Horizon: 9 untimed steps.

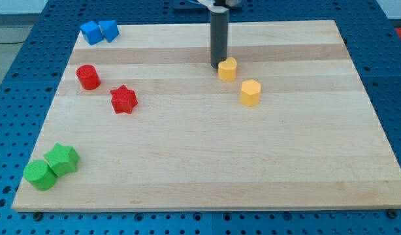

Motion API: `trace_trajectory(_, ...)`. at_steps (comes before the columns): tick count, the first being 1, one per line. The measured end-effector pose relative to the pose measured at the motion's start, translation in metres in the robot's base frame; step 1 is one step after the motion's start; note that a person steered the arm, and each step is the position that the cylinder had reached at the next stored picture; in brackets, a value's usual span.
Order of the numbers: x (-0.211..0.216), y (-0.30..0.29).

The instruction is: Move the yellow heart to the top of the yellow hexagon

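Note:
The yellow heart [227, 68] lies on the wooden board [207, 163], right of centre near the view's top. The yellow hexagon [250, 92] lies just below and to the right of it, a small gap apart. My tip [217, 64] stands at the heart's upper left edge, touching it or nearly so. The dark rod rises straight up from there to the view's top.
Two blue blocks [99, 31] lie side by side at the board's top left corner. A red cylinder [88, 77] and a red star [123, 99] lie at the left. A green cylinder [40, 175] and a green star [62, 159] lie at the bottom left corner.

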<state>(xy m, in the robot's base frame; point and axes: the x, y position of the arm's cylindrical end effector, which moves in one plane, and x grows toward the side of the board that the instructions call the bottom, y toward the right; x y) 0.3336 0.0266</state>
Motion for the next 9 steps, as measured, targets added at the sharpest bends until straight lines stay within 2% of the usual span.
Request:
trace_trajectory(2,0.016,0.015)
trace_trajectory(4,0.016,-0.034)
trace_trajectory(6,0.047,-0.008)
trace_trajectory(9,0.045,0.010)
